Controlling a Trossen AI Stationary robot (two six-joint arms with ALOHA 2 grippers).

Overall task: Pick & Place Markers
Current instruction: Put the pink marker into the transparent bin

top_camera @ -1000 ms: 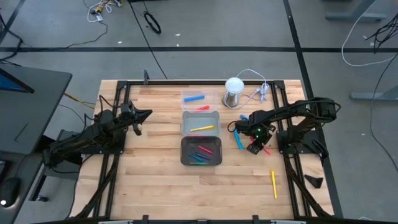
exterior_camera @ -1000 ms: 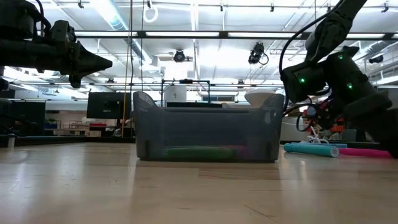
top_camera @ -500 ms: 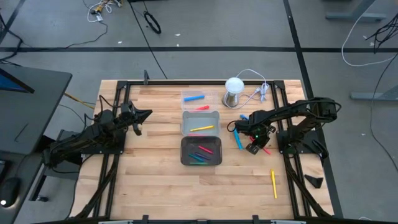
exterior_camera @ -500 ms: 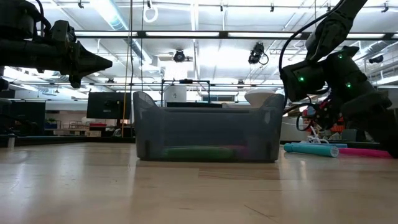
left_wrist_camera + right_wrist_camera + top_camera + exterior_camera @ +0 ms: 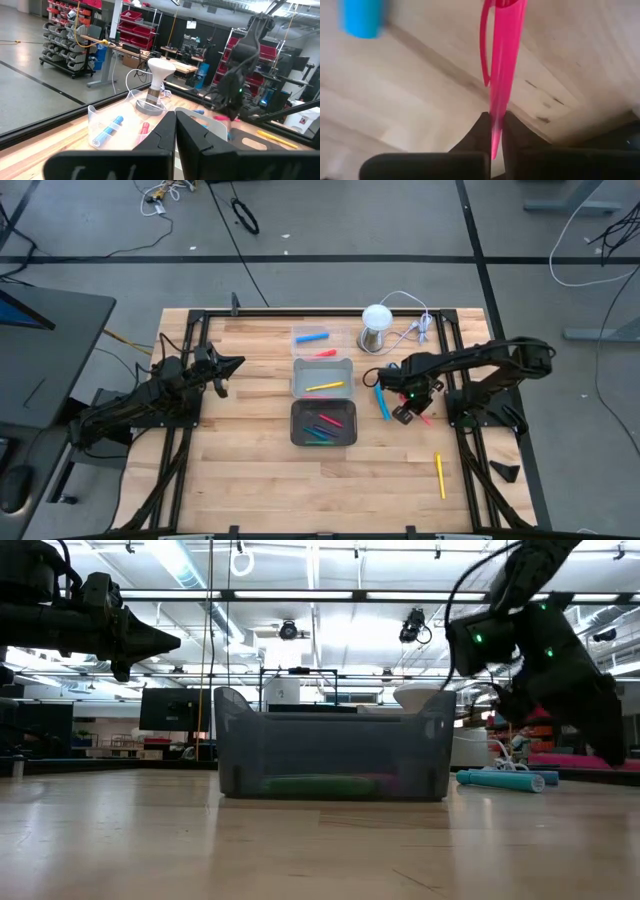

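My right gripper (image 5: 492,131) pinches a slim, glossy pink marker (image 5: 502,65) by one end above the pale wood-grain tabletop (image 5: 250,470) near its right edge; its long axis runs straight out from my fingers. My left gripper (image 5: 236,363) waits pressed together by the left edge.

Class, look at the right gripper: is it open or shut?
Shut: the right gripper pinches a pink marker between closed fingers, lifted above the table.

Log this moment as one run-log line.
right gripper: shut on pink marker, lifted off table | left gripper: shut, waiting at left | dark tray: holds several markers | blue marker: on table
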